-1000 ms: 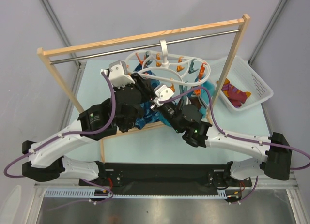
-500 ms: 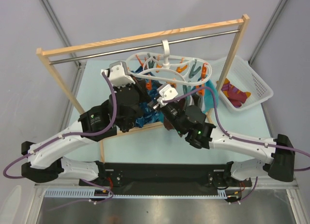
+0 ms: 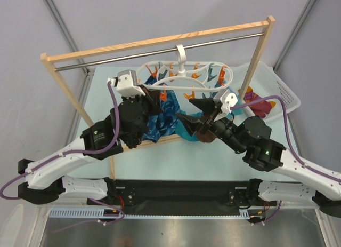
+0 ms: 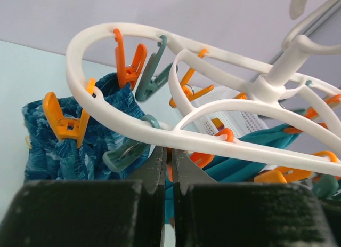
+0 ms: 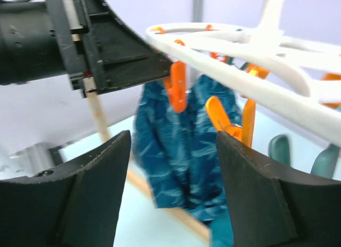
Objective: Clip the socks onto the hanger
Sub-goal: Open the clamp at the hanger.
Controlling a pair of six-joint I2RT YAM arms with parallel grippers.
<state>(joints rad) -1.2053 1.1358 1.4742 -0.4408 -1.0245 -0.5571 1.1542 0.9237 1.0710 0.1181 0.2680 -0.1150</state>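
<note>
Top external: the left gripper (image 3: 159,95) is clenched at the hanger (image 3: 181,79), upper middle. The right gripper (image 3: 184,109) stands released and empty just right of it. Striped socks (image 3: 258,104) lie in the basket (image 3: 285,92) at far right, and a dark brown sock (image 3: 204,136) shows below the right gripper.

Left wrist: the fingers (image 4: 154,172) press together under the hanger.

Right wrist: the left gripper's tip seems to pinch an orange clip (image 5: 177,87). That clip likely needs steadying against swing while a cuff goes in deep.
</note>
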